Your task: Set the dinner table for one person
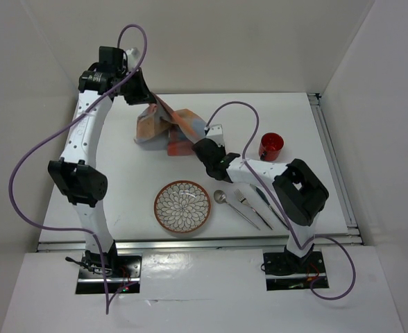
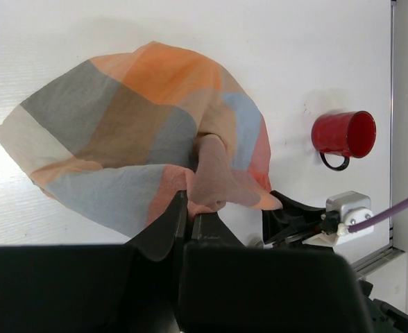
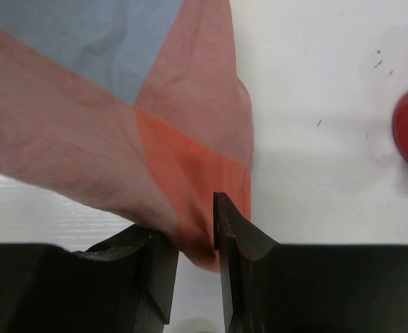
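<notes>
The dinner table (image 1: 124, 149) is the white tabletop. The orange, blue and grey checked placemat (image 1: 164, 130) lies bunched at its far middle. My left gripper (image 1: 148, 96) is shut on one raised corner of the placemat (image 2: 121, 132), its jaws (image 2: 190, 211) pinched together on the fabric. My right gripper (image 1: 202, 148) is at the placemat's right corner. In the right wrist view its narrowly parted jaws (image 3: 196, 236) are around a fold of the orange fabric (image 3: 183, 173) just above the table.
A patterned plate (image 1: 182, 206) sits near the front middle. A spoon (image 1: 221, 197), a fork (image 1: 248, 207) and a knife (image 1: 266, 202) lie to its right. A red mug (image 1: 270, 146) stands at the right and also shows in the left wrist view (image 2: 343, 134). A metal rail (image 1: 190, 240) runs along the near edge.
</notes>
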`<action>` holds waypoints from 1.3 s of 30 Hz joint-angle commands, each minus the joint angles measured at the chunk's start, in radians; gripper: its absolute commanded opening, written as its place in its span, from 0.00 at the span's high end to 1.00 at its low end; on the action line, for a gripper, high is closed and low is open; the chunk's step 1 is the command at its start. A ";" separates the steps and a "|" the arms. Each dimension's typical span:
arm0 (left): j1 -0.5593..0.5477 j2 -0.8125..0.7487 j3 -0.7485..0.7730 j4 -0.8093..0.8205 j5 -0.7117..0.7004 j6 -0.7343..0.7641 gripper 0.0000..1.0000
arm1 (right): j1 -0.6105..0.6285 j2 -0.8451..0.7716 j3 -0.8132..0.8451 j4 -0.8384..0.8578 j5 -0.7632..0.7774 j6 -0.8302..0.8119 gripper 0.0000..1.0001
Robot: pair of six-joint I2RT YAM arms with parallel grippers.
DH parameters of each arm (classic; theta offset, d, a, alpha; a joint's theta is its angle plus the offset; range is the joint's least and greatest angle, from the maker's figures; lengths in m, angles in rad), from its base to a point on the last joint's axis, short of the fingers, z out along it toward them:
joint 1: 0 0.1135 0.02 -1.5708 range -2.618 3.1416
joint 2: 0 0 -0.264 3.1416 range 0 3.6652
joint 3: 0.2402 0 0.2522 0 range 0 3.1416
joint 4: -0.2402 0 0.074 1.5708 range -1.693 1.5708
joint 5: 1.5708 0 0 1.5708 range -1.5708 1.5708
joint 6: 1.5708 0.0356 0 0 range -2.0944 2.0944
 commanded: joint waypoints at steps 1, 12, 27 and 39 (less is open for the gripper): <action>0.007 -0.060 -0.002 0.058 0.032 -0.009 1.00 | -0.013 -0.005 -0.021 0.034 -0.002 0.020 0.66; 0.016 -0.060 -0.014 0.067 0.041 -0.009 1.00 | -0.013 0.033 -0.061 0.025 -0.015 0.029 0.62; 0.047 -0.118 0.037 0.038 0.021 -0.009 1.00 | -0.102 -0.216 0.017 0.023 -0.007 -0.188 1.00; 0.163 -0.422 -0.023 0.111 0.012 -0.084 1.00 | -0.145 -0.494 0.352 -0.124 -0.211 -0.425 1.00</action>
